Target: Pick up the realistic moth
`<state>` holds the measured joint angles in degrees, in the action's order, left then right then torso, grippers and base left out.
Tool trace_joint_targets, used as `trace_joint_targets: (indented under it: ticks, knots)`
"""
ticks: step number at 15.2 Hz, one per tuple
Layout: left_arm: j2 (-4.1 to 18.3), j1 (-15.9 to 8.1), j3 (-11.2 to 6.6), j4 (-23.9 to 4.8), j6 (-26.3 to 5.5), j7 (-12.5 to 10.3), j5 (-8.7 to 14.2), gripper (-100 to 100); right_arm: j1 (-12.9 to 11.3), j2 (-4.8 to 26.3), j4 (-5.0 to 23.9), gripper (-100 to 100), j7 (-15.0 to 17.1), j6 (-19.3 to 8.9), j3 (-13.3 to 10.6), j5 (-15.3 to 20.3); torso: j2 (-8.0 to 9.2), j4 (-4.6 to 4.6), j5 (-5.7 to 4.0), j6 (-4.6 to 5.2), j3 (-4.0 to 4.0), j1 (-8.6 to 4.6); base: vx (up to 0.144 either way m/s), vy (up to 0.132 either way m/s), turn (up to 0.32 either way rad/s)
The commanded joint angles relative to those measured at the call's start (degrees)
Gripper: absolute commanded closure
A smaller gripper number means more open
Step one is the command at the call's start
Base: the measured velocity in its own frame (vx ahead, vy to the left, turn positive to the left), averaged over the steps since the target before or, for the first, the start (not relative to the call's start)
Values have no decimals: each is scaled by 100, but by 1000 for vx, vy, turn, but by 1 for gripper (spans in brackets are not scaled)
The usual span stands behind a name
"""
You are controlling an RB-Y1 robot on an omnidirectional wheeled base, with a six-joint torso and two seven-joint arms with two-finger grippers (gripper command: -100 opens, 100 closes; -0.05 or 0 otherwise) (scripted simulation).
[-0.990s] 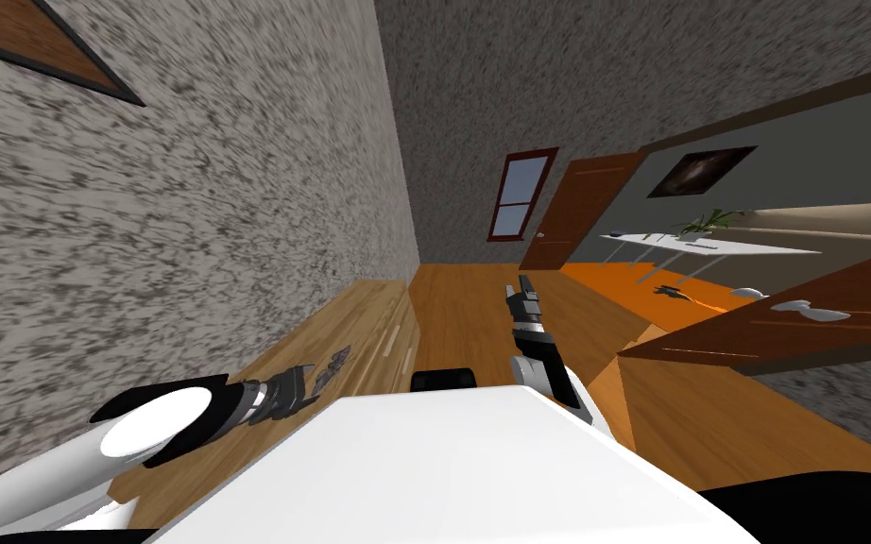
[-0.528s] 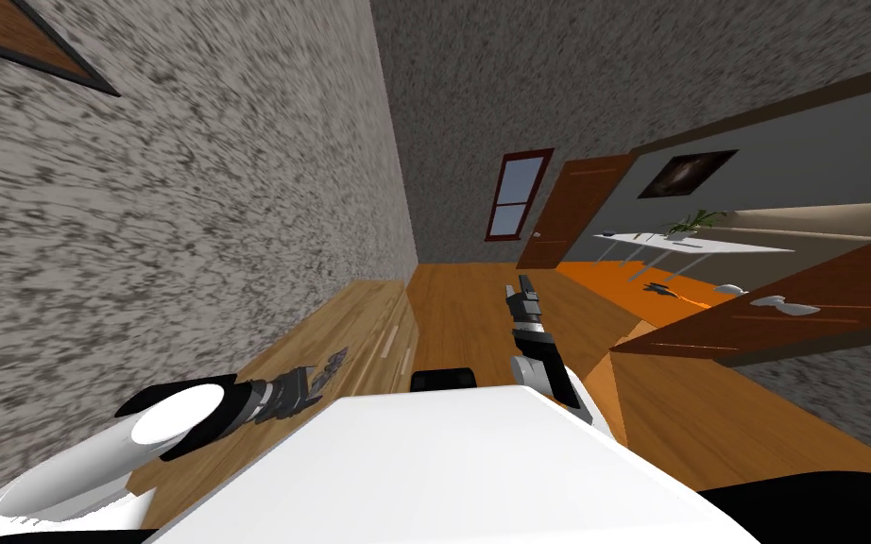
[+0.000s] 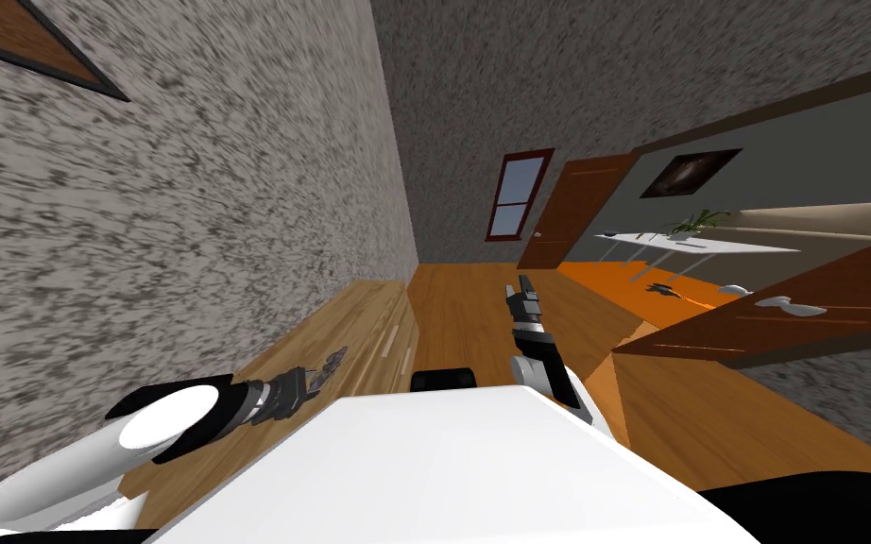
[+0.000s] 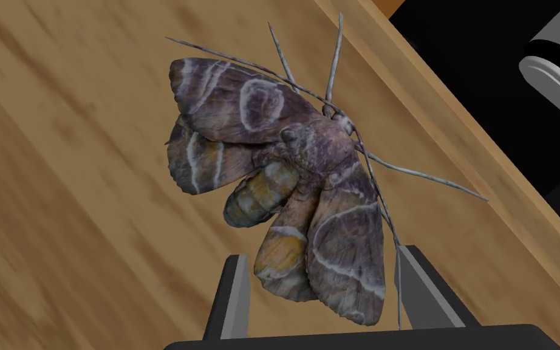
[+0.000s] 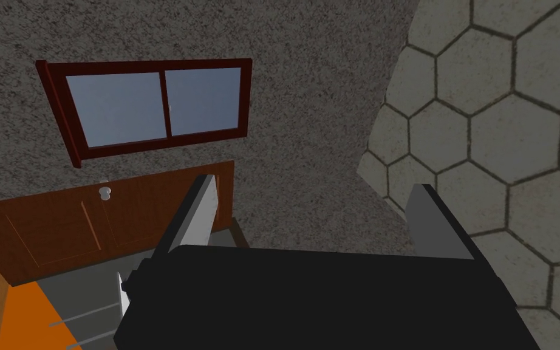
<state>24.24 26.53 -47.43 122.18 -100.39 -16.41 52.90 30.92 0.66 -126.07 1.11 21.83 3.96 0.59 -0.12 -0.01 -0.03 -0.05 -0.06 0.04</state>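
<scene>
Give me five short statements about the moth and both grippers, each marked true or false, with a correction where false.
1. The moth lies on a wooden surface. True.
2. The left gripper has its jaws shut on the moth. False: the jaws stand open, with one wing's tip between them.
3. The right gripper holds the moth. False: its jaws are open with nothing between them.
4. The moth lies near the wooden surface's edge, with a black area beyond it. True.
5. The moth is plain white. False: its wings are brown-grey with pale bands, and its abdomen is yellowish.
</scene>
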Motion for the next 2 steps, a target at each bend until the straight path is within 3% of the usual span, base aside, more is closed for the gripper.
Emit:
trace_joint_targets:
  ticks: [1,2]
  knots:
    - [25,33,-117,174,-191,-79,113,100,0,0,0,0,0,0,0,0,0,0,0,0,0,0,28,27,45]
    - [11,20,-60,93,-87,-37,59,100,0,0,0,0,0,0,0,0,-2,-1,0,0,-1,2,18,18,17]
